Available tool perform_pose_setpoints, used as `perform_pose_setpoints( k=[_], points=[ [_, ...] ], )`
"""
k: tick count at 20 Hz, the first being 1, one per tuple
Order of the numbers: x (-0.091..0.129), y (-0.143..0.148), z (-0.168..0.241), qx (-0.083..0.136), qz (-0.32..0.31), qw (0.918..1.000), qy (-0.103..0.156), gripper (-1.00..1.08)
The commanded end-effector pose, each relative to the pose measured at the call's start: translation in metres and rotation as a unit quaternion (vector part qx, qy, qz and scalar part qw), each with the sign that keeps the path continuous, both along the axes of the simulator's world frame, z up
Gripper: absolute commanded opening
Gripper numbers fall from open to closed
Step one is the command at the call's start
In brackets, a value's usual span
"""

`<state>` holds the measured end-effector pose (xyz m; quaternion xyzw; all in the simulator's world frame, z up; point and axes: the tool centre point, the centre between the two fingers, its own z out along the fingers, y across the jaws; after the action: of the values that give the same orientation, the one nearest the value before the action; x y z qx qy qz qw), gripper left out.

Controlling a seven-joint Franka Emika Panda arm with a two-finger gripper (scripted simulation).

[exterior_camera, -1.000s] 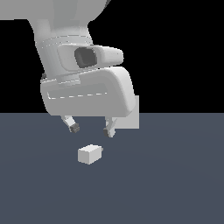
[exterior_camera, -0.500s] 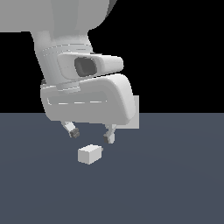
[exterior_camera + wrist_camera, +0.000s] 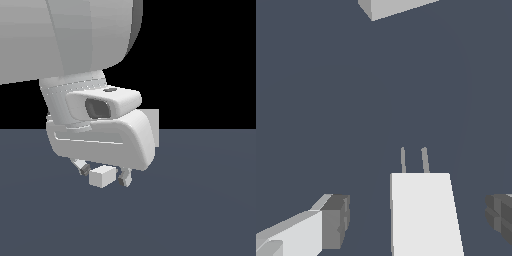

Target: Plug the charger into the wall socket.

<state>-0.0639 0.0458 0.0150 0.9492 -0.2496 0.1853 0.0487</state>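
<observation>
From the exterior view, the big white arm is bent low over the dark desk [image 3: 200, 210], and its gripper [image 3: 102, 174] straddles the charger [image 3: 101, 176], a small off-white block sitting on the desk between the two fingers. One dark-padded fingertip [image 3: 82, 169] shows on the block's side toward the exterior view's left, the other just beside it on the opposite side; I can't see either pad pressing the block, so the gripper looks spread wide around it rather than clamped. A pale rectangle peeks out behind the hand at the horizon, which I take to be the wall socket [image 3: 154, 127], mostly hidden by the arm. In the wrist view the reason for the pose is plainer: the charger [image 3: 423, 212] lies lengthwise between the fingers, a clear strip of desk on each side of it before the grey pads [image 3: 336, 222], so nothing is gripped yet. Its two thin prongs [image 3: 414, 160] point away from the hand toward a light-grey edge [image 3: 393, 7] far ahead, likely the socket's base, well apart from the block. Straddling it this way, I'd judge, lets the fingers close on the flat sides and leaves the prongs free.
</observation>
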Motion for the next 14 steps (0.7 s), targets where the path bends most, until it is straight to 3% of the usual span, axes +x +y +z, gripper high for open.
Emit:
perform_pose_setpoints(
  k=[1,2,3,14],
  points=[
    [0.0004,0.0002,-0.0035,0.000,0.000,1.0000,0.000,1.00],
    [0.0004,0.0002,-0.0037,0.000,0.000,1.0000,0.000,1.00],
    [0.0004,0.0002,-0.0037,0.000,0.000,1.0000,0.000,-1.00],
    [-0.0003,-0.0019,-0.0028,0.000,-0.001,1.0000,0.000,-1.00]
  ],
)
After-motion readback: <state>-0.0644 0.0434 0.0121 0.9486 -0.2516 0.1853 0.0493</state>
